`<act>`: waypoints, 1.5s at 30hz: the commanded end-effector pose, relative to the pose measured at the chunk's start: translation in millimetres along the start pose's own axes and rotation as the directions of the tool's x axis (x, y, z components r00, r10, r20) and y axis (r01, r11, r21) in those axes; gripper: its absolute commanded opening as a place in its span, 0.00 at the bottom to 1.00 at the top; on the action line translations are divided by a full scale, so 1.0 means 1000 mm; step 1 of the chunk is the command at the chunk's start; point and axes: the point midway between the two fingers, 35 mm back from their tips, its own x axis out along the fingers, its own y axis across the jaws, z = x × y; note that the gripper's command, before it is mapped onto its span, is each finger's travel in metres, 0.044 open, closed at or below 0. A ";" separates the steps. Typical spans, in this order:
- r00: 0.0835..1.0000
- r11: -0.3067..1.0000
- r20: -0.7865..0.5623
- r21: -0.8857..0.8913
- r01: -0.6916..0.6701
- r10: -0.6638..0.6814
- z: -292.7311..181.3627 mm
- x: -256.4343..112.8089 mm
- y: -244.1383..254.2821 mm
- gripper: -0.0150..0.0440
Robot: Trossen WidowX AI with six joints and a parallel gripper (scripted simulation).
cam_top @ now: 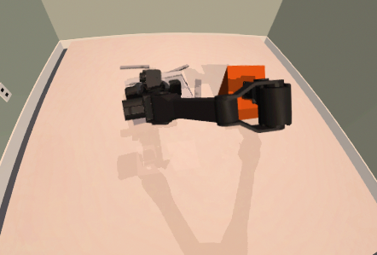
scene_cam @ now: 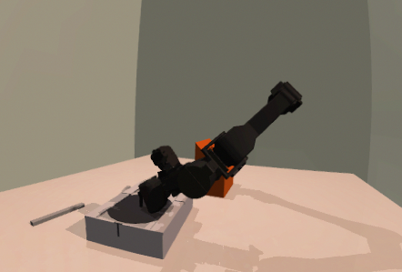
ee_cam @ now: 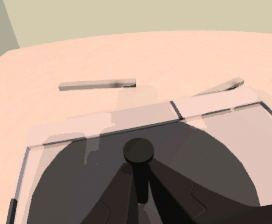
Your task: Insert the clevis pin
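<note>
The jaws are closed on the clevis pin, which has its round head up and its shank pointing downward. The pin is above the dark disc; whether its tip is inside the hole, I cannot tell. The disc lies in the rimmed tray. Beyond the tray, two bars lie apart on the desk. An orange block is behind the arm in the exterior view.
</note>
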 end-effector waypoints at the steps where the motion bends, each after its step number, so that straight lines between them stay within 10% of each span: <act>1: 1.000 1.000 -0.002 -0.004 0.003 -0.003 0.000 0.001 -0.003 0.25; 45: 1.000 1.000 -0.002 -0.005 0.004 -0.004 0.000 0.001 -0.014 0.25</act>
